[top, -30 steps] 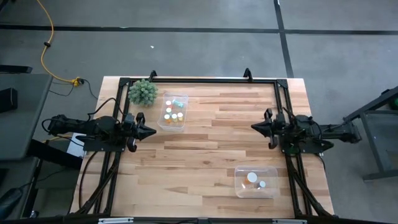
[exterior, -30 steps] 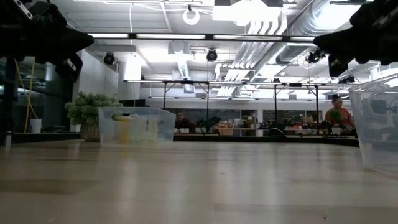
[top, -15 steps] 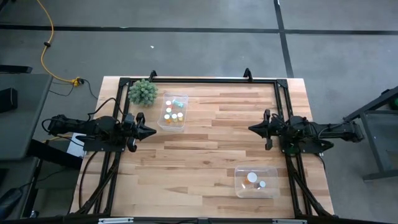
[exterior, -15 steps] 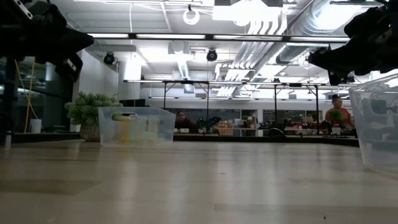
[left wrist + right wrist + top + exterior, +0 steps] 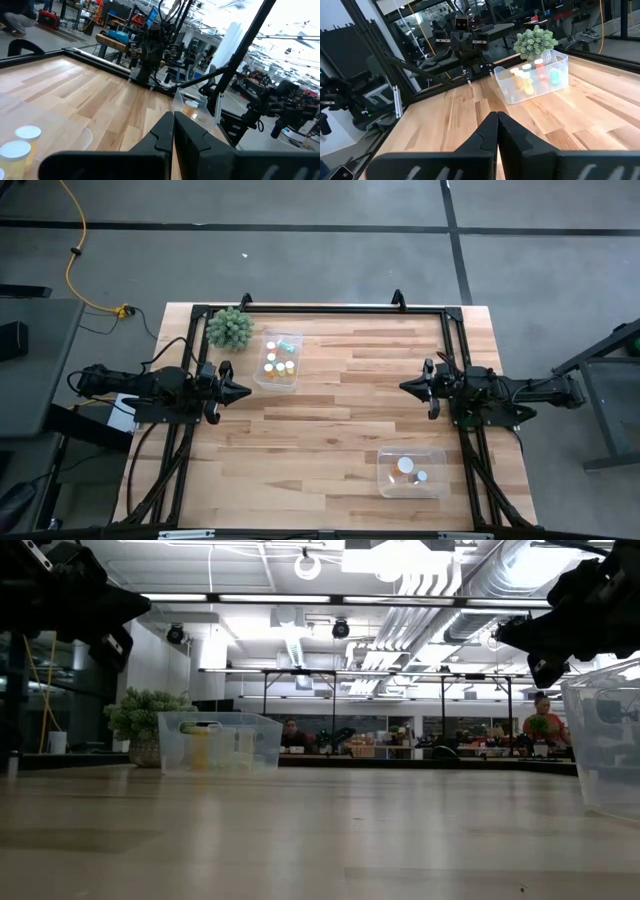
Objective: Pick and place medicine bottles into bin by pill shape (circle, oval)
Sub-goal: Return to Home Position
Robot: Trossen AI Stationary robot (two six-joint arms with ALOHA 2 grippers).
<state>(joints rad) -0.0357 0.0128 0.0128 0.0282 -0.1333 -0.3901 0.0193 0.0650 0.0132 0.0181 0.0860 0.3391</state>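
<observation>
Clear plastic bin (image 5: 278,384) beside the plant (image 5: 230,328) holds a cluster of medicine bottles (image 5: 280,358). The other bin (image 5: 386,482), near the right arm, holds 2 white-capped bottles (image 5: 405,466). No bottle lies loose on the table (image 5: 340,420), so sorting looks finished. Left gripper (image 5: 243,391) and right gripper (image 5: 404,387) hover at opposite sides, fingers pressed together, empty.

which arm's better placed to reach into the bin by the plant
Left. The left pincer hangs just beside that bin, shut; the right pincer is across the table, nearer the other bin.
</observation>
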